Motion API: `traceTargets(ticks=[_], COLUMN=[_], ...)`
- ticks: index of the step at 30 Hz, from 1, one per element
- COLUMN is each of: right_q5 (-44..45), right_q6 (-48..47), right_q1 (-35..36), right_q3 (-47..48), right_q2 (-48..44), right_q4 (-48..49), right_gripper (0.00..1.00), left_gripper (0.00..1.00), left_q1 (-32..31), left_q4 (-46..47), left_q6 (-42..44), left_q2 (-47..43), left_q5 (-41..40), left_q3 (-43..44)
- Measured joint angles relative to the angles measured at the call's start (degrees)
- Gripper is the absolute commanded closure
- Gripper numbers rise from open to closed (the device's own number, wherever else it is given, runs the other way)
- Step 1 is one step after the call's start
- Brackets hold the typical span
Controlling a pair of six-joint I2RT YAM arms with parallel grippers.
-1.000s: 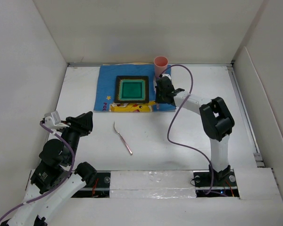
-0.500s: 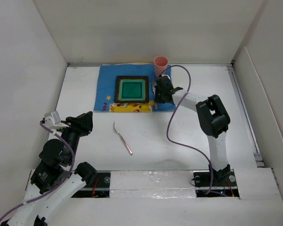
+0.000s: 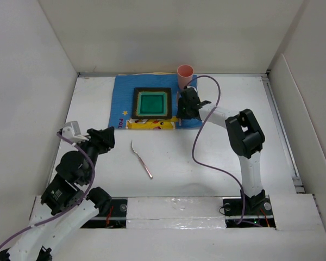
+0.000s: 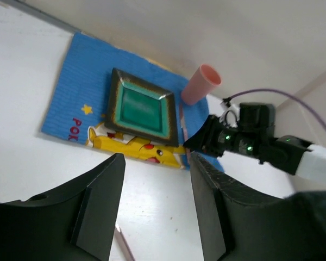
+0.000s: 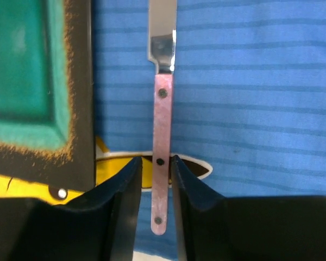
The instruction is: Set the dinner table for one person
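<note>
Right wrist view: the knife [image 5: 162, 98] is laid beside the plate [image 5: 22, 70], at the desk's [image 3: 206, 168] far edge, flanked by the parted right gripper [image 5: 154, 163]; a clean lift seems called for.

The only readable writing is the red capitals "POK" on the blue placemat [image 4: 70, 81], at about 8 to 9 o'clock from the green plate [image 4: 141, 106] in the left wrist view. The top view shows only "PO" of it.
</note>
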Motion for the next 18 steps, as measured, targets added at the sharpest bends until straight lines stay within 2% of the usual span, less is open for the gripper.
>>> traceTargets(ticks=[5, 8, 9, 11, 12, 15, 17, 18], right_q5=[-2.43, -4.33, -4.87, -5.73, -6.21, -7.76, -8.57, -8.85], right_q6=[-0.35, -1.31, -1.62, -2.64, -2.78, -3.08, -3.3, -3.39], right_q1=[0.0, 0.02, 0.02, 0.24, 0.33, 0.52, 0.76, 0.81], right_q3=[-6.1, -10.64, -12.11, -16.04, -18.36, -25.2, -29.44, -31.28], right_q2=[-6.25, -13.99, -17.07, -23.96, -27.56, -36.89, -41.29, -42.88], right_q4=[1.01, 1.99, 2.27, 4.55, 5.77, 9.38, 10.82, 11.23], right_gripper=[0.51, 0.51, 0.57, 0.8, 0.99, 1.0, 1.0, 0.99], left_gripper=[0.51, 0.56, 0.62, 0.67, 0.75, 0.92, 0.93, 0.88], left_q1=[0.0, 0.0, 0.0, 0.0, 0.0, -0.68, -2.45, -3.96], left_q4=[-0.5, -1.16, -1.22, -1.57, -2.03, -3.74, -5.05, -5.55], left_q6=[0.26, 0.17, 0.15, -0.13, -0.26, -1.05, -1.86, -2.34], left_q2=[10.91, 18.12, 19.89, 23.54, 25.22, 29.57, 33.24, 35.19], left_q5=[3.08, 6.99, 8.41, 10.99, 12.39, 14.88, 15.28, 15.52], left_q3=[0.24, 0.83, 1.01, 1.25, 1.33, 2.21, 3.39, 3.91])
